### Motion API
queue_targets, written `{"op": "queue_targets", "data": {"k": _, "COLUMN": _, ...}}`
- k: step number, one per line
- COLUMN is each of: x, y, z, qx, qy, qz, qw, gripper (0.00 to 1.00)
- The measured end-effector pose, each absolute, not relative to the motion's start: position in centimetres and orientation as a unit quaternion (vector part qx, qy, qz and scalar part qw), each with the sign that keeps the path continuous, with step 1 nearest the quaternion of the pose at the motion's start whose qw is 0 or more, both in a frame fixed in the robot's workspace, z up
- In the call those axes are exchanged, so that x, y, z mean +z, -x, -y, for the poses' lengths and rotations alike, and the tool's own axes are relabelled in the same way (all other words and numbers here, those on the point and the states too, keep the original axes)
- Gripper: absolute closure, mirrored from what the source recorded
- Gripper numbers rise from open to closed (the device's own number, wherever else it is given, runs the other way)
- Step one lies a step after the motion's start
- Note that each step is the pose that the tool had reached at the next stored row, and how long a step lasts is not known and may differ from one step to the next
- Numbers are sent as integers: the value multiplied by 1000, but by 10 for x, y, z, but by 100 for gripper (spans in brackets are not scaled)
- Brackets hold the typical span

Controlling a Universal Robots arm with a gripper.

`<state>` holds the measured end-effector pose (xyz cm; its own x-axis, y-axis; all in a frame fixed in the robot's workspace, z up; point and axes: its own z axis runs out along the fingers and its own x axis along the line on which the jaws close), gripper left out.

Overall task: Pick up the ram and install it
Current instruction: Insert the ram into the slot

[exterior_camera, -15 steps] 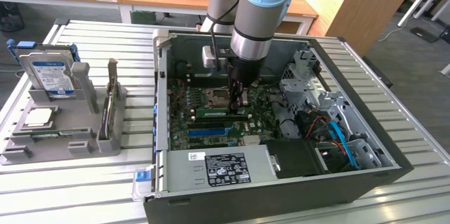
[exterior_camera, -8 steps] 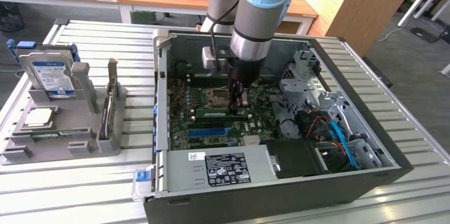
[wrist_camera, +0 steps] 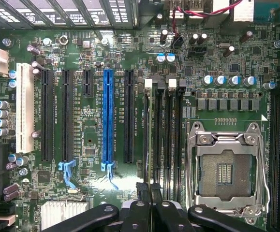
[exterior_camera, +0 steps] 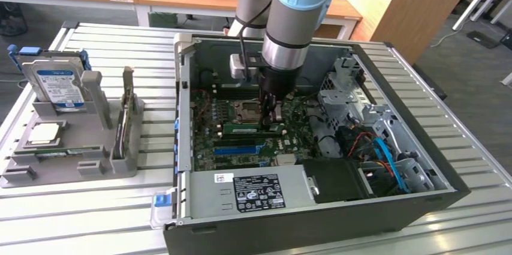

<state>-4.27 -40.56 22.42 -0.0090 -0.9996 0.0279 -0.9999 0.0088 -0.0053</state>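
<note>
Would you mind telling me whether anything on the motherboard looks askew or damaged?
Nothing stands out. The ram runs straight along its slot, in line with the neighbouring slots, with the gripper shut on its edge. The CPU socket is empty but looks intact.

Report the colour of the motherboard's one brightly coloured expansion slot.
The expansion slot is blue, clearest in the wrist view.
</note>
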Motion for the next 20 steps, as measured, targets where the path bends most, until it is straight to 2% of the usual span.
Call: {"op": "queue_targets", "data": {"k": 20, "x": 229, "y": 42, "z": 406, "qx": 11, "qy": -704, "qz": 710, "qw": 9, "gripper": 88}}
